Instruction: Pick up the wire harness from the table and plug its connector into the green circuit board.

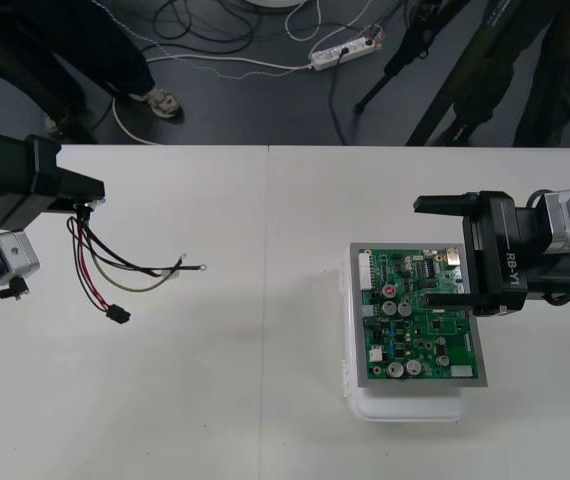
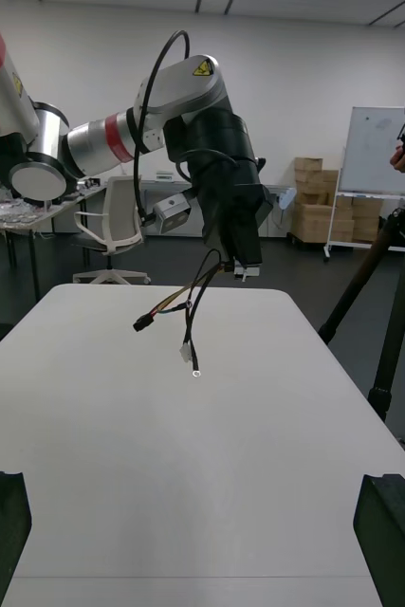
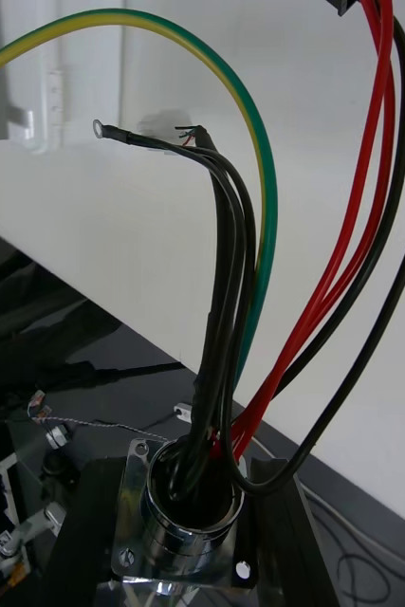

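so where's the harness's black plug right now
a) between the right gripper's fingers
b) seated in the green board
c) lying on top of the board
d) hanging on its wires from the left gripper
d: the black plug hangs at the end of the wire harness, whose metal socket the left gripper clamps, well apart from the green circuit board under the open right gripper.

Red, black, green-yellow wires (image 3: 226,285); green board (image 1: 420,315), white base (image 1: 410,408).

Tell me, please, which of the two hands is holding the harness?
The left hand, at the table's left side: it is shut on the harness, whose wires dangle. The right hand stands open at the board.
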Controlling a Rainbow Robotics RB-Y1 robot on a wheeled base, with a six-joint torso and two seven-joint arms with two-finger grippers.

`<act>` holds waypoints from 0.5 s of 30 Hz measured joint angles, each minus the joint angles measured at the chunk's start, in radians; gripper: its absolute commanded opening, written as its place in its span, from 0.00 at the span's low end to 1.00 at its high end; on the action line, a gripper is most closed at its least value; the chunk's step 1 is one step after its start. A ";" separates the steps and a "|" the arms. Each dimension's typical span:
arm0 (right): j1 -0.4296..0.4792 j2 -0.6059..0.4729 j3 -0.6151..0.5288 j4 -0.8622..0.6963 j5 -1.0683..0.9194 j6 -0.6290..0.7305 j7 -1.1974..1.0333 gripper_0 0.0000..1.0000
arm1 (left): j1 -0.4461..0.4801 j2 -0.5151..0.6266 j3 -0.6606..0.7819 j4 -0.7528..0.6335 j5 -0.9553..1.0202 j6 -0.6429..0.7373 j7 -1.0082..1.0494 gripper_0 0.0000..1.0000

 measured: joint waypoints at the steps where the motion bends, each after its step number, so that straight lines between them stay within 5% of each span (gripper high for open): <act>1: 0.000 0.000 0.000 0.000 0.000 0.000 0.000 1.00 | 0.000 -0.005 0.007 0.026 0.027 0.000 0.003 0.00; 15: 0.000 0.000 0.000 0.000 0.000 0.000 0.000 1.00 | 0.000 -0.046 0.016 0.232 0.301 -0.001 0.321 0.00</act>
